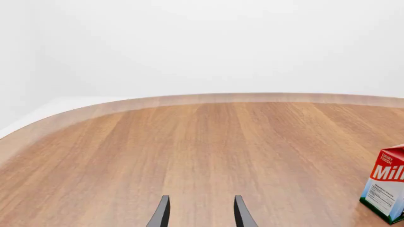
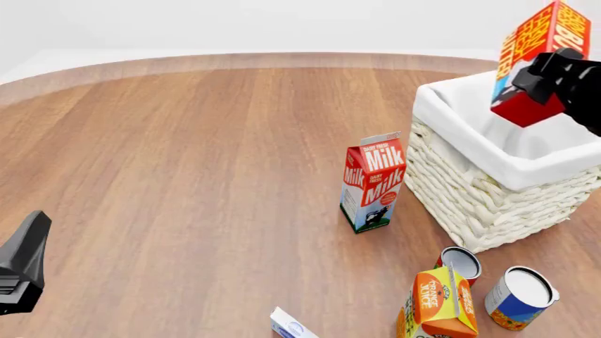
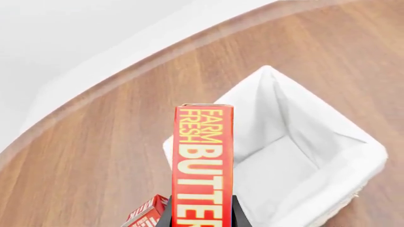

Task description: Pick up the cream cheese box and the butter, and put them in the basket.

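The right gripper (image 2: 542, 76) is clamped on the butter (image 2: 537, 53), holding it tilted in the air above the basket (image 2: 488, 183), over its white liner. The left gripper (image 1: 200, 213) hangs low over bare table (image 1: 189, 151), fingers apart and holding nothing. The cream cheese box (image 2: 291, 325) lies at the table's near edge, well apart from the basket. A milk carton (image 2: 373, 183) stands just beside the basket.

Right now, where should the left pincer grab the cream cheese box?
Probably from above, closing across the thin sides of the cream cheese box, since it looks flat and narrow. Only a corner shows at the front view's bottom edge, so its pose is uncertain. The left pincer is open.
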### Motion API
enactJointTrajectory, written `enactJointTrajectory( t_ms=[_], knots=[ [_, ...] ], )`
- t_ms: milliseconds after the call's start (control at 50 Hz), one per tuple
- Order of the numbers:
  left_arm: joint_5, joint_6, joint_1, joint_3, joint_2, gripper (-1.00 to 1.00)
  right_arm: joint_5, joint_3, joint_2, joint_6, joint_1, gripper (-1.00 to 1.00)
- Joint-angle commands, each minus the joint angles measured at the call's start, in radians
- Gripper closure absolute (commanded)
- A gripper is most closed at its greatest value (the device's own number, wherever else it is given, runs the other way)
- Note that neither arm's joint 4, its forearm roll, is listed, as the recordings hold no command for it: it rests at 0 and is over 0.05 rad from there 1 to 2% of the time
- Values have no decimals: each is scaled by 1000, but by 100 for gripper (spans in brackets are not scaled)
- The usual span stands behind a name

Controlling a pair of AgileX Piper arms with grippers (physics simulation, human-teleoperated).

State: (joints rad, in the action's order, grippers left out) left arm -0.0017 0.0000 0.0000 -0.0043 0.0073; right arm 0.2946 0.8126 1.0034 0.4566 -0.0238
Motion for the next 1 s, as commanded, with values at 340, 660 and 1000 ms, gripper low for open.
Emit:
enactJointTrajectory(
  t_ms=[340, 660, 1000],
  knots=[
    [0, 0, 0, 0, 0, -100, -25, -23, -15, 17, 29, 100],
    [0, 0, 0, 0, 0, -100, -49, -10, 21, 42, 43, 100],
    [0, 0, 0, 0, 0, -100, -47, -31, 14, 39, 53, 100]
  ],
)
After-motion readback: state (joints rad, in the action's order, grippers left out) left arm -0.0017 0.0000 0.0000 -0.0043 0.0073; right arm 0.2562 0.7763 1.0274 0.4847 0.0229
